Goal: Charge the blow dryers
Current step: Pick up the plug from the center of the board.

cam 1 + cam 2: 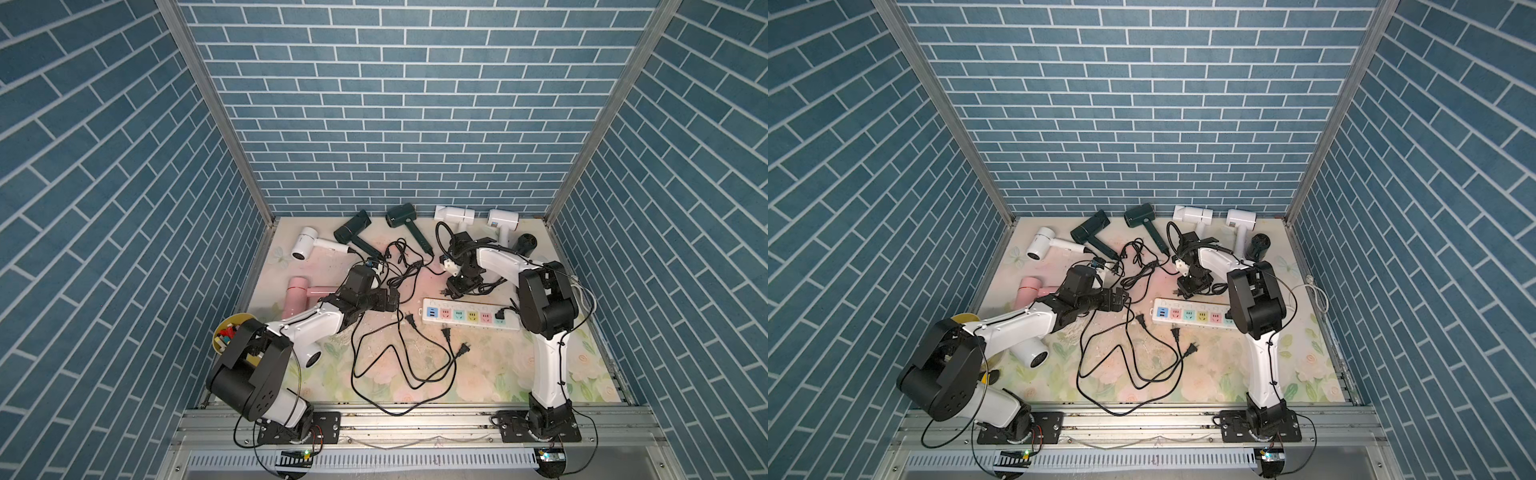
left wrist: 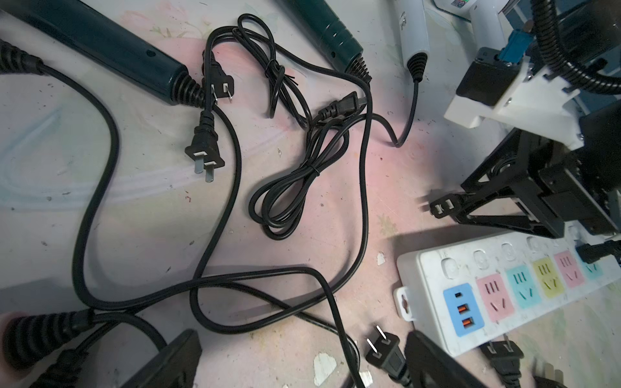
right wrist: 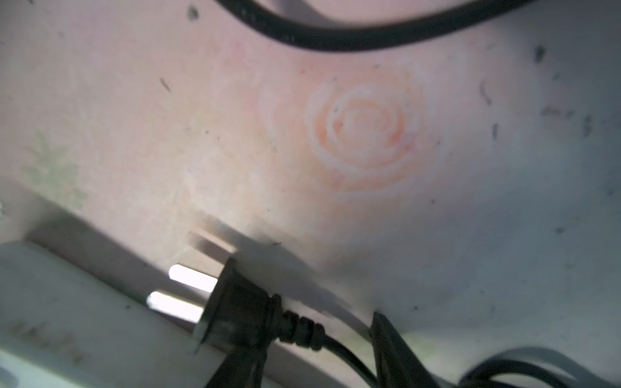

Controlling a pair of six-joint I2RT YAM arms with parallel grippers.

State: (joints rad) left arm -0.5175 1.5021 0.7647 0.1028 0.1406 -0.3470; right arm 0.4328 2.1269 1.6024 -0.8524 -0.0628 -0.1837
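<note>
right gripper: right gripper [image 2: 462, 210] sits low, just beside the long white plastic power strip with pastel sockets [image 2: 504, 278]. Its jaws are part open at a black two-prong plug [image 3: 242, 312], which is not yet gripped.
left gripper: left gripper [image 2: 302, 366] has its jaws spread wide and carries nothing. It hovers over the loose black cords [image 2: 215, 201] mid-counter.
blow dryers: the hammer-shaped plastic blow dryers [image 1: 455, 214] lie mostly along the far edge of the floral-print counter [image 1: 478, 374]. The pink one [image 1: 297, 295] is at the left side, and a white one [image 1: 309, 357] lies partly under the left arm.
dryer axis: the far-edge dryers lie flat with barrels at the wall end. Their handles run toward the middle of the counter and the cords feed the tangle.
plug axis: the plug's long axis is near level with the counter. Its prongs point left, alongside the strip, not down at the socket faces.
strip: the end socket nearest the right arm holds a seated plug [image 1: 498, 319]. The other pastel sockets are free.
risk 1: pushed at this angle, the plug's side would likely butt the strip's edge and shove the strip instead of entering. The plug needs tipping prongs-down first.
risk 2: if the hold ends up shallow, the plug may twist or slip under insertion force.
risk 3: the cord runs to its own coil on the right, so a pull could drag a dryer.
</note>
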